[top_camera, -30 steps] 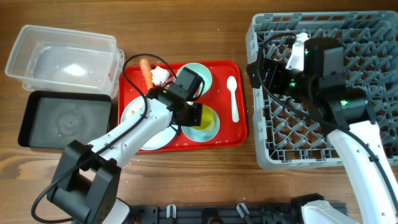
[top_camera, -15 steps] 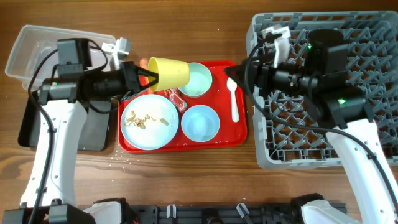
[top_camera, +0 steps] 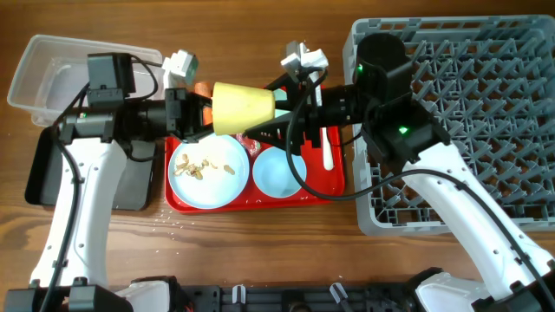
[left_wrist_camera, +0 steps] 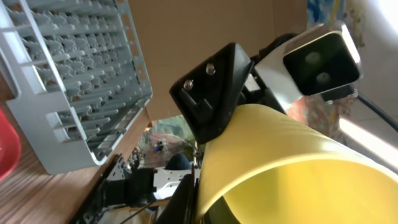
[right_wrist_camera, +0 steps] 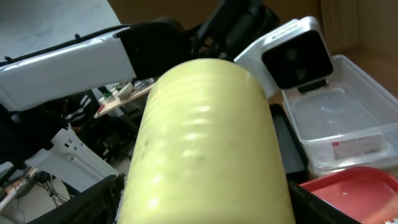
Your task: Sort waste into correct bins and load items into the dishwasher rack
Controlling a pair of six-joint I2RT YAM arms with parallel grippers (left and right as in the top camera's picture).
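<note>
The small yellow cup lies on its side in the air above the back of the red tray. My left gripper is shut on its rim; the cup fills the lower right of the left wrist view. My right gripper is open, with one finger on each side of the cup's base end. The light-blue plate holds beige crumbs. The light-blue bowl and white spoon lie on the tray. An orange carrot tip shows behind the left gripper. The pale-green bowl is hidden.
The grey dishwasher rack stands at the right, also in the left wrist view. The clear tub and black tray sit at the left. The red tray is in the middle. Small crumbs lie on the table.
The left gripper lifted the yellow cup off the tray. The right arm swung left from over the rack, and its fingers now straddle the cup.
</note>
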